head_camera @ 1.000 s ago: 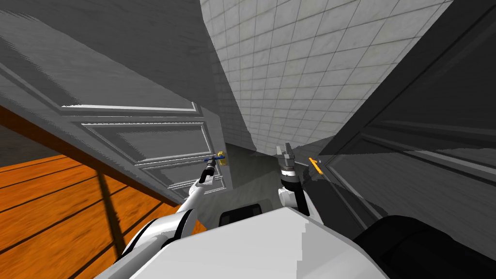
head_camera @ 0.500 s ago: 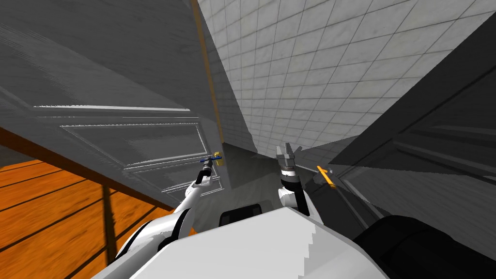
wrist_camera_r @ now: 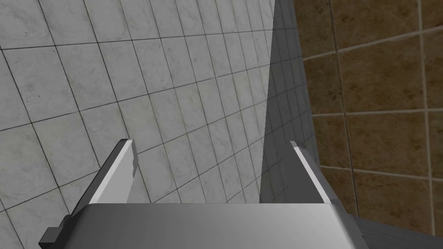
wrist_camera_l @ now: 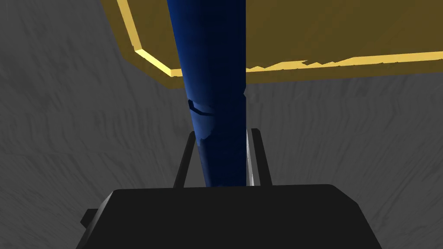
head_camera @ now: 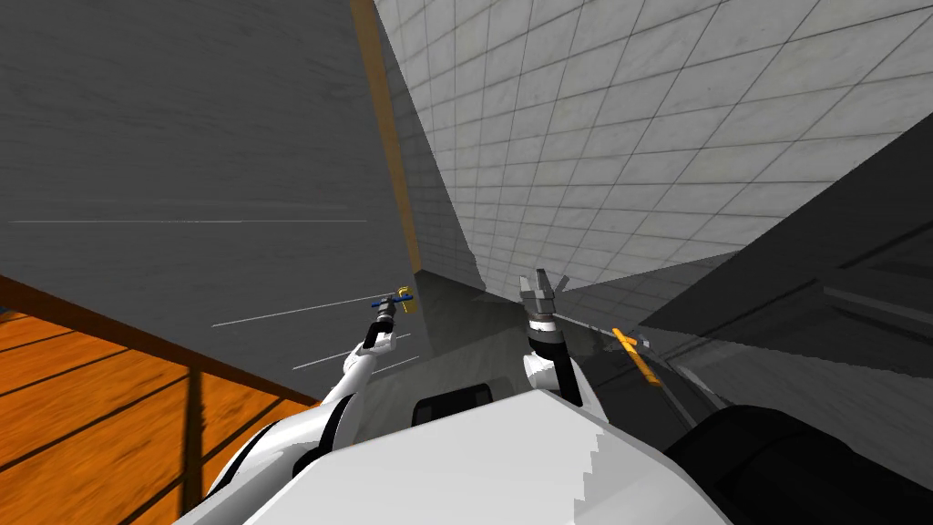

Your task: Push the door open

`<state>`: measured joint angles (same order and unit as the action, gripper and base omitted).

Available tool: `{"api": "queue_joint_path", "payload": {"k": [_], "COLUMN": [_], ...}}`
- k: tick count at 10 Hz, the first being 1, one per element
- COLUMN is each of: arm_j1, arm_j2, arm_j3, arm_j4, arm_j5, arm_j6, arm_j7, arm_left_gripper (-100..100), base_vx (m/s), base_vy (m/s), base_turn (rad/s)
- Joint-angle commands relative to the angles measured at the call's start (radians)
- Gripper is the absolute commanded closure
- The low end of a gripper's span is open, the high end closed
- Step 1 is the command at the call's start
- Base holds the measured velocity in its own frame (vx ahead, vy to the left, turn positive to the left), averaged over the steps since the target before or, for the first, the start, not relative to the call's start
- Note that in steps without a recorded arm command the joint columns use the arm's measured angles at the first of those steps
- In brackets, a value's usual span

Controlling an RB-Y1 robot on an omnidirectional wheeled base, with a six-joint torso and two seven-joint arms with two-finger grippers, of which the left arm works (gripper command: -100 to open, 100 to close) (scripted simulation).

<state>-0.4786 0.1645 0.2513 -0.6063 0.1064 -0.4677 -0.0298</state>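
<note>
A grey door (head_camera: pixel 200 182) fills the left of the head view, swung far round. Its blue lever handle (head_camera: pixel 387 301) sticks out from a yellow plate (head_camera: pixel 406 297) near the door's free edge. My left gripper (head_camera: pixel 390 306) is shut on that handle. In the left wrist view the blue handle (wrist_camera_l: pixel 214 108) runs up between the two fingers (wrist_camera_l: pixel 184 160), which press its sides, toward the yellow plate (wrist_camera_l: pixel 337 34) on the grey door face (wrist_camera_l: pixel 65 129). My right gripper (head_camera: pixel 539 290) stands open in the doorway, holding nothing; its fingers (wrist_camera_r: pixel 119 170) are spread wide.
A second dark grey door (head_camera: pixel 820 301) with a yellow handle (head_camera: pixel 635 354) stands close on my right. A grey tiled wall (head_camera: pixel 638 137) lies ahead. An orange plank floor (head_camera: pixel 82 401) spreads at the lower left. The gap between both doors is narrow.
The door has swung further away with my left gripper still on the handle; its panels now look nearly flat. I have moved forward and the right door has slid past.
</note>
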Motion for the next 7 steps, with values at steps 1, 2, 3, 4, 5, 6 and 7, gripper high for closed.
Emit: {"api": "queue_joint_path", "payload": {"k": [1,2,3,4,5,6,7], "arm_j1": [0.003,0.005,0.006,0.008,0.009,0.011,0.012], "arm_j2": [0.006,0.01,0.014,0.019,0.023,0.028,0.032], "arm_j3": [0.01,0.02,0.03,0.041,0.051,0.062,0.071], "arm_j4": [-0.009,-0.008,-0.007,-0.006,-0.006,-0.005,-0.004], "arm_j5": [0.004,0.008,0.011,0.015,0.019,0.023,0.026], "arm_j6": [0.0,-0.001,-0.001,-0.002,-0.003,-0.003,-0.004], "arm_j7": [-0.002,-0.005,-0.009,-0.013,-0.017,-0.02,-0.024], "arm_left_gripper": [100,100,100,100,100,100,100], "base_vx": [0.186,0.189,0.189,0.19,0.222,0.202,0.168], "base_vy": [-0.081,-0.059,-0.1,-0.113,-0.099,-0.099,-0.09], "base_turn": [0.062,0.05,0.053,0.069,0.076,0.068,0.053]}}
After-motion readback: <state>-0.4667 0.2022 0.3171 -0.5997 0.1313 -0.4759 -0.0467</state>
